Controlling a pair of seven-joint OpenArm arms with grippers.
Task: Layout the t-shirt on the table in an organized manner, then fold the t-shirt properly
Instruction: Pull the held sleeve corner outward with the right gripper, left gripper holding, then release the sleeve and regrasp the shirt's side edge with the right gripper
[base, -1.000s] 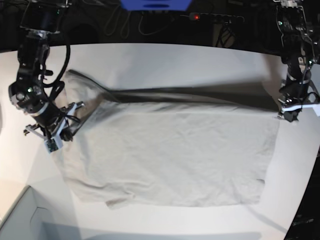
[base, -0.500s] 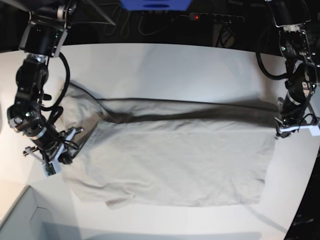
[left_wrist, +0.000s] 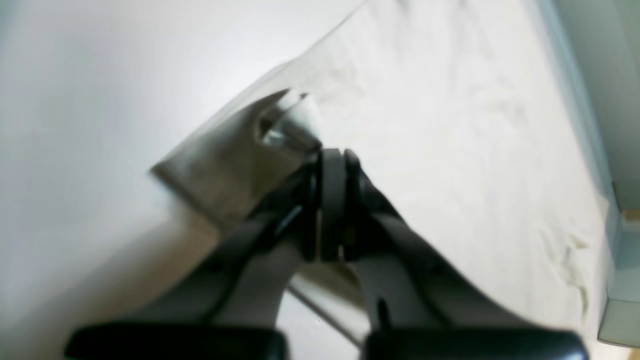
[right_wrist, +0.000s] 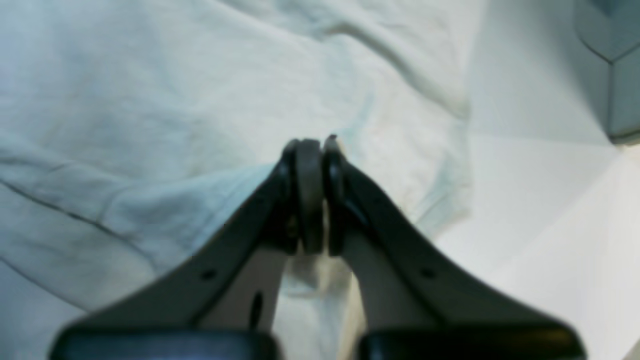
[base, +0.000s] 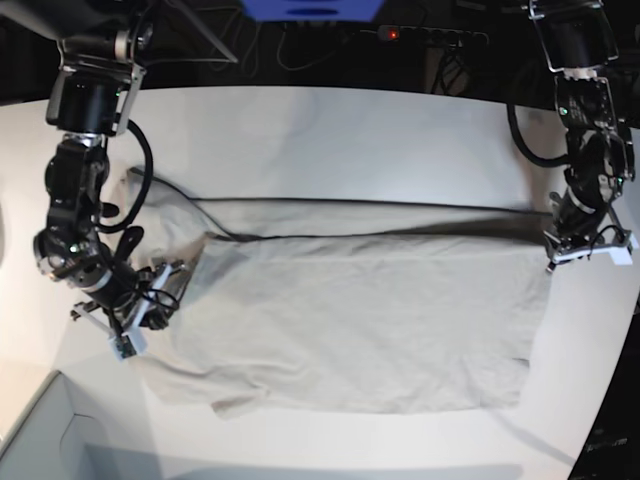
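On table (base: 330, 130) t-shirt (base: 350, 310) half-folded; wrist views alone show left gripper (left_wrist: 327, 165), right gripper (right_wrist: 310, 150) pinching cloth.

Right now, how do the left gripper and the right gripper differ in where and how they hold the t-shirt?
The left gripper pinches a plain corner of the t-shirt at one end; the right gripper pinches the opposite end, near a sleeve. The left gripper sits close to the table edge; the right gripper sits near a pale box. Both are shut on cloth.
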